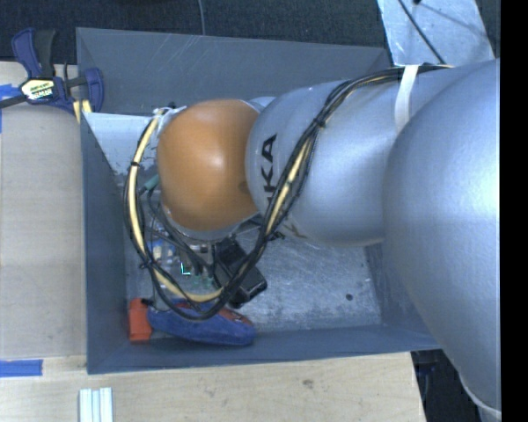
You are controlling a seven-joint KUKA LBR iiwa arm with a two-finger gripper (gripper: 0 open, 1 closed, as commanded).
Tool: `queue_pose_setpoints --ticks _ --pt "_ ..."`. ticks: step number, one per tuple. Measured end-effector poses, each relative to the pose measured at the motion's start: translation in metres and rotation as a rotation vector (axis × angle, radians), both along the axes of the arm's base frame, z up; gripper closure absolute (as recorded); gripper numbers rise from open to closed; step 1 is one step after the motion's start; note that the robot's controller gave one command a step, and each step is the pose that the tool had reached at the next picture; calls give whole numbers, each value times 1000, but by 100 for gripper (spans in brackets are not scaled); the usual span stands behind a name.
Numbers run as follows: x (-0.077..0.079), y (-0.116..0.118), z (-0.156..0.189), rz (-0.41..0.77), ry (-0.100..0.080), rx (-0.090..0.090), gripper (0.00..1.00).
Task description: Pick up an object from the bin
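Observation:
My gripper (187,258) hangs low in the front left part of the bin, under the arm's orange cover and ringed by cables. Just in front of it, against the bin's near wall, lies a long dark blue object (204,328), flat on the floor. A small orange-red piece (139,320) sits at the blue object's left end, touching it or joined to it; I cannot tell which. The gripper's lower end stands a little above and behind these two. Whatever lies directly under the gripper is hidden.
The big silver arm crosses the bin from the right and hides its middle and back. Bare speckled grey floor shows at the front right. The bin's sloped walls close in on the left and front.

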State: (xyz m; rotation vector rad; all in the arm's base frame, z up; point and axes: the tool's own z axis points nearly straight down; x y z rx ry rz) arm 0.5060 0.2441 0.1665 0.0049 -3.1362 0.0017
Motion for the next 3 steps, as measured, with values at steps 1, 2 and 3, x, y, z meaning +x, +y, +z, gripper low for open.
queue_pose_setpoints --ticks 1,2,3 --pt "-19 -31 -94 298 -22 9 0" --pt "-9 -84 -92 228 -8 2 0" --pt "-10 -81 -91 231 -9 4 100"
